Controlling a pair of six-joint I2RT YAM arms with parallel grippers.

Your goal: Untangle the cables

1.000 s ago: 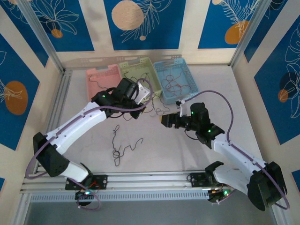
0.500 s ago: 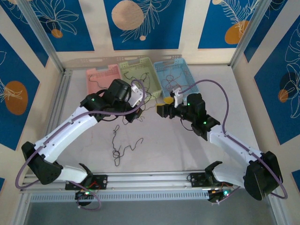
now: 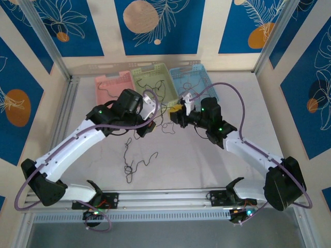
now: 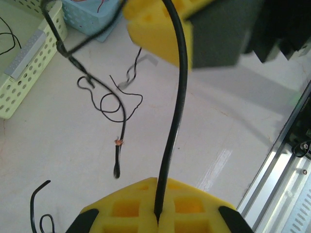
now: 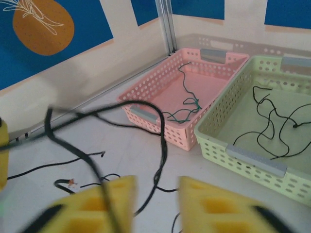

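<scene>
Closer, green cable [image 5: 193, 103] in pink basket [image 5: 150, 125]

Three perforated plastic baskets stand in a row at the far end of my table [image 3: 207, 170]: pink basket [image 3: 114, 76] on the left, green basket [image 3: 150, 68] in the middle, blue basket [image 3: 189, 69] on the right, packed close side by side. The right wrist view shows grey handle strips [image 5: 255, 160] on the short rims of the pink and green ones. My tabletop is pale and matt. An aluminium rail [image 3: 165, 195] runs along its near edge, and posts [image 3: 44, 39] rise at the far corners. The wall panels [image 3: 155, 41] are blue with white leaf drawings and orange discs, with cream strips between them.
</scene>
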